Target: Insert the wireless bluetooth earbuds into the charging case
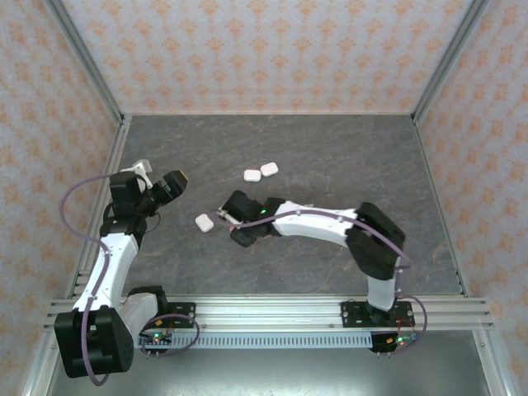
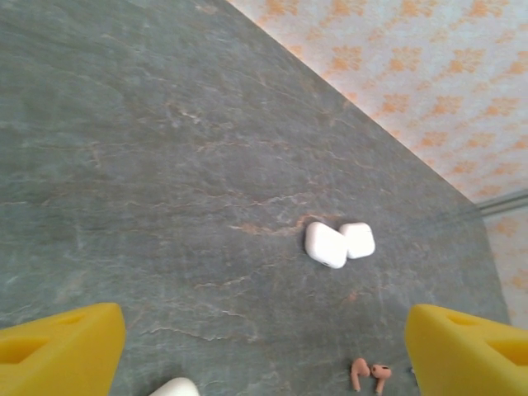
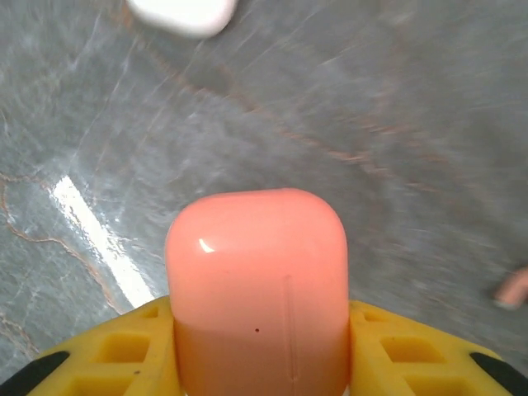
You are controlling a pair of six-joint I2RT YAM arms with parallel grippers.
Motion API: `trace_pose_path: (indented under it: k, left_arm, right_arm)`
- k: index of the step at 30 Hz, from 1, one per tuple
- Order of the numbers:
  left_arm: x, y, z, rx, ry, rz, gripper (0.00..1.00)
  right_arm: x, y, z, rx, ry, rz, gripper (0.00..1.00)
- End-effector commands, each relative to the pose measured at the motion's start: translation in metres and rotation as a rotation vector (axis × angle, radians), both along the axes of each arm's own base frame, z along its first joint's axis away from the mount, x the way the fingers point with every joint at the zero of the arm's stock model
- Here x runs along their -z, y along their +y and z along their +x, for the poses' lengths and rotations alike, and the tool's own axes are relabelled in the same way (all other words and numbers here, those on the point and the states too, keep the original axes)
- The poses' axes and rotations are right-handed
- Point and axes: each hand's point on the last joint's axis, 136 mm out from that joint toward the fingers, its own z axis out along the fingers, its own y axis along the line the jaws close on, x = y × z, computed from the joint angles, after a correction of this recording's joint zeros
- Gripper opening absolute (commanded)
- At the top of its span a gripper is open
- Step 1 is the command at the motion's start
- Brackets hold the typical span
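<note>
My right gripper is clenched on the pink charging case, steadying it, I judge, for loading. My left gripper hangs released, facing 2 pink earbuds loose on the table. Beyond them, 2 white cases touch.

Touching cases behind lone case; another case in right end effector

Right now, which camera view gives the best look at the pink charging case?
The right wrist view: the pink charging case appears large and sharp, gripped between the yellow fingers of the right end effector. In the top external view that end effector largely hides it.
</note>
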Motion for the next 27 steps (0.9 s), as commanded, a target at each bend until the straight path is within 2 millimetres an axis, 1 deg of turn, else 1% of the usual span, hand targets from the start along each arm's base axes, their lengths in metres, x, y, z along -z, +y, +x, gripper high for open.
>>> trace_pose_path:
  k: [1, 2, 5, 12, 15, 19, 21, 23, 27]
  left_arm:
    - [-0.049, -0.018, 0.012, 0.104, -0.151, -0.022, 0.86]
    - [-0.053, -0.024, 0.013, 0.127, -0.16, -0.023, 0.86]
    - [-0.064, -0.044, 0.012, 0.205, -0.18, -0.02, 0.86]
    - [-0.094, -0.097, 0.005, 0.439, -0.25, -0.069, 0.85]
    - [-0.104, -0.118, 0.0, 0.534, -0.268, -0.086, 0.84]
    - [-0.118, -0.147, -0.01, 0.647, -0.305, -0.102, 0.84]
    - [-0.125, -0.162, -0.017, 0.703, -0.328, -0.109, 0.84]
    - [-0.129, -0.175, -0.022, 0.746, -0.341, -0.109, 0.84]
    - [-0.136, -0.196, -0.03, 0.817, -0.36, -0.117, 0.84]
  right_arm:
    - [-0.045, -0.009, 0.024, 0.045, -0.164, 0.101, 0.41]
    - [-0.051, -0.016, 0.028, 0.054, -0.185, 0.108, 0.41]
    - [-0.075, -0.032, 0.034, 0.072, -0.251, 0.16, 0.41]
    - [-0.141, -0.071, 0.042, 0.08, -0.462, 0.257, 0.4]
    - [-0.169, -0.085, 0.041, 0.061, -0.546, 0.28, 0.4]
    - [-0.198, -0.097, 0.033, 0.017, -0.653, 0.3, 0.39]
    - [-0.209, -0.1, 0.03, -0.01, -0.701, 0.316, 0.39]
    - [-0.214, -0.102, 0.026, -0.034, -0.726, 0.323, 0.39]
    - [-0.218, -0.099, 0.023, -0.076, -0.733, 0.32, 0.39]
